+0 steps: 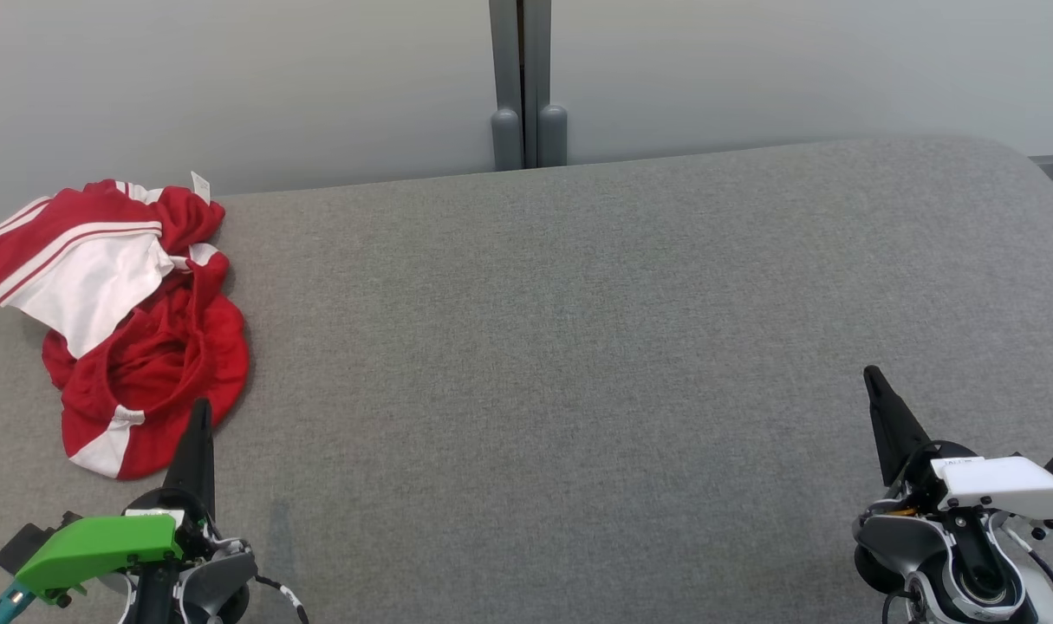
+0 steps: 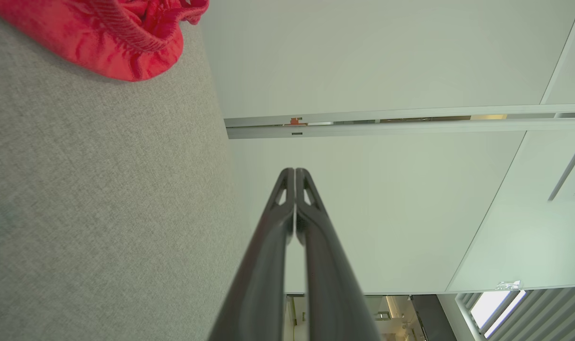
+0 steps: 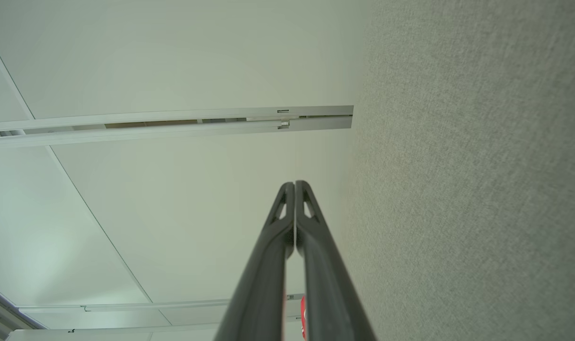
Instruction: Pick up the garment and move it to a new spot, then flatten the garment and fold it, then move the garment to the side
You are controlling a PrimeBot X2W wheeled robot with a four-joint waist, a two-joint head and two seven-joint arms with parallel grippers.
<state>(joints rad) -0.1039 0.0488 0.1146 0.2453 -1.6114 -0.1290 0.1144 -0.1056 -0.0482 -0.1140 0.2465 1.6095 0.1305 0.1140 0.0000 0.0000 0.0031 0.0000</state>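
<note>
A crumpled red and white garment (image 1: 119, 321) lies at the far left of the grey fabric table (image 1: 578, 347), partly over its left edge. My left gripper (image 1: 198, 412) sits at the lower left, shut and empty, with its tip just in front of the garment's near hem. In the left wrist view the same gripper (image 2: 295, 171) has its fingers pressed together, and the red garment (image 2: 121, 42) shows at the upper left. My right gripper (image 1: 873, 374) is at the lower right, far from the cloth, shut with nothing held; the right wrist view shows it (image 3: 294, 183) closed too.
A pale wall runs behind the table, with a grey post (image 1: 526, 87) standing at its middle. The table's far edge curves down at the right. Wide bare grey surface (image 1: 578, 433) lies between the two grippers.
</note>
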